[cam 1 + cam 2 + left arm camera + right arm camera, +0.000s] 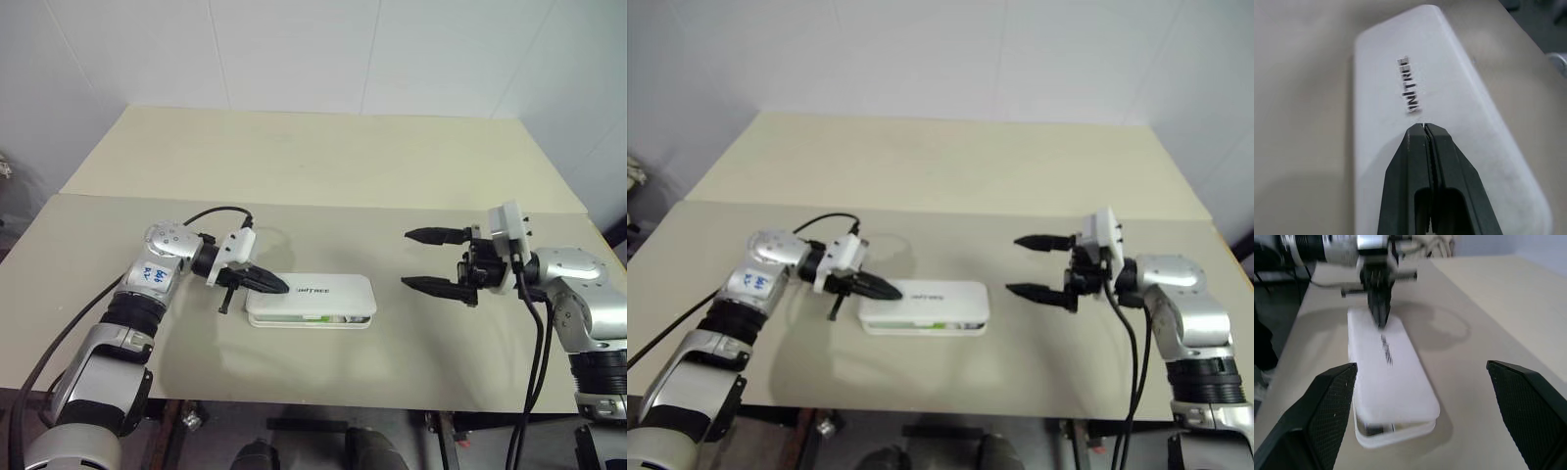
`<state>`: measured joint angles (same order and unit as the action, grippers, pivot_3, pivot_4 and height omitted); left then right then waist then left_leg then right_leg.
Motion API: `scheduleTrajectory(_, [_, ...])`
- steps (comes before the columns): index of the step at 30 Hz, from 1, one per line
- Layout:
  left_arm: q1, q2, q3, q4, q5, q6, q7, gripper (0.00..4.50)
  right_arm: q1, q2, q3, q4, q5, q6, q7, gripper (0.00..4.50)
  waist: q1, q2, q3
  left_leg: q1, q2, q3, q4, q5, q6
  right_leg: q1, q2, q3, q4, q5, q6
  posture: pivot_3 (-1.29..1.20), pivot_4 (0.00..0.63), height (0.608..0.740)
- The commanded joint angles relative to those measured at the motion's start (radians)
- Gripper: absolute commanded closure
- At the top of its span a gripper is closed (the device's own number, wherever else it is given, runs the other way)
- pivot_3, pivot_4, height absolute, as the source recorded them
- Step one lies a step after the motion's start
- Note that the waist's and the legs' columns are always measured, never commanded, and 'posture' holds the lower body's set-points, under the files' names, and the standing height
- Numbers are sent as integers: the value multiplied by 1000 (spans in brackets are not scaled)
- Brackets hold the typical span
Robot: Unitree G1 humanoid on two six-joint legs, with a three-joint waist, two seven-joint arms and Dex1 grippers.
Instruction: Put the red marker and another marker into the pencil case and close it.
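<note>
Pencil case lies under the shut, empty left gripper tips; wide-open, empty right gripper hovers well apart.

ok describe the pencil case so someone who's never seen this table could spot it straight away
On the beige table, look near its front edge, between the two robot arms. The pencil case is the white rounded rectangular box lying flat there, its lid not quite shut. It has small dark lettering on top, and the shut left gripper is at its left end.
</note>
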<state>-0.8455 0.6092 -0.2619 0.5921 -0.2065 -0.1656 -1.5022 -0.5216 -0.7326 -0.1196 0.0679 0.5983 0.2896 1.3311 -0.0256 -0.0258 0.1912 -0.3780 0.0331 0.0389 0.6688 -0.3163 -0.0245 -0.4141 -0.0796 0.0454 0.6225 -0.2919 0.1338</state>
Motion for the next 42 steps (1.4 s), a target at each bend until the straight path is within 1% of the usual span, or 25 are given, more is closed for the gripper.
scheduleTrajectory(1, [10,20,-49,-25,56,-78,-108,4476,-30,-2,-31,-6,30,12,3,0,0,0,0,0,0,0,0,0,0,0,0,0,0,0,0,0,150,740])
scheduleTrajectory(4, [5,26,-95,11,112,-169,-107,4476,-38,14,-20,-4,16,6,-10,0,0,0,0,0,0,0,0,0,0,0,0,0,0,0,0,0,150,740])
scheduleTrajectory(8, [-9,29,-134,60,153,-254,-105,4476,-37,38,-7,-6,-4,-7,-26,0,-1,0,0,2,0,1,0,0,0,2,0,1,0,0,0,0,150,740])
scheduleTrajectory(10, [-19,23,-139,78,157,-268,-98,4476,-41,51,-4,-2,-15,-16,-34,0,-1,0,0,4,0,1,0,0,0,3,0,1,-1,0,0,0,150,740])
scheduleTrajectory(14, [-35,9,-125,84,145,-228,-51,4476,-49,68,2,11,-33,-33,-40,0,-2,0,0,7,0,1,1,1,0,4,0,2,0,0,0,0,150,740])
scheduleTrajectory(17, [-34,-11,-80,48,111,-136,19,4476,-56,75,5,28,-46,-45,-37,0,-1,0,0,7,0,1,2,1,0,4,0,2,2,0,0,0,150,740])
scheduleTrajectory(19, [-11,-23,-20,-22,55,-67,63,4476,-65,79,8,42,-55,-52,-35,0,-1,0,0,7,-1,1,4,1,0,4,0,2,3,0,0,0,150,740])
scheduleTrajectory(21, [20,-32,41,-111,-8,51,103,4476,-75,84,11,57,-60,-59,-35,0,-2,0,0,6,0,0,5,1,1,4,0,3,4,0,0,0,150,740])
scheduleTrajectory(24, [90,-27,128,-253,-80,158,179,4476,-86,89,17,73,-67,-66,-34,0,-3,0,0,2,0,-1,5,1,1,1,0,2,6,0,0,0,150,740])
scheduleTrajectory(28, [214,11,209,-440,-155,274,225,4476,-109,92,26,105,-75,-76,-24,0,-7,0,0,2,1,0,2,0,1,0,0,2,4,0,0,0,150,740])
scheduleTrajectory(31, [287,70,240,-543,-180,431,267,4476,-140,95,35,141,-89,-85,-12,0,-4,0,0,2,1,0,1,0,1,0,0,2,4,0,0,0,150,740])
scheduleTrajectory(33, [345,107,268,-620,-205,474,273,4476,-162,98,38,166,-97,-90,-4,0,-5,0,0,2,1,0,1,0,1,0,0,2,4,0,0,0,150,740])
scheduleTrajectory(34, [371,121,284,-655,-220,482,270,4103,-172,100,40,179,-101,-95,3,0,-5,0,0,2,1,0,0,0,1,1,0,2,4,0,0,0,150,740])
scheduleTrajectory(37, [434,151,349,-736,-289,504,254,3353,-198,105,46,217,-116,-108,17,0,-4,0,0,2,1,0,0,0,1,1,-1,2,3,0,0,0,150,740])
scheduleTrajectory(40, [489,176,408,-786,-354,520,234,2306,-218,110,49,247,-126,-119,22,0,-4,0,0,2,1,0,-1,0,1,1,-1,2,2,0,-1,0,150,740])
scheduleTrajectory(41, [504,185,421,-798,-365,516,225,2035,-222,111,50,256,-129,-123,24,0,-4,0,0,2,1,0,-2,0,1,1,-1,2,2,0,-1,0,150,740])
scheduleTrajectory(42, [521,190,439,-813,-371,514,229,1620,-226,111,50,266,-133,-128,26,0,-4,0,0,2,1,0,-2,1,1,1,-1,2,2,0,-1,0,150,740])
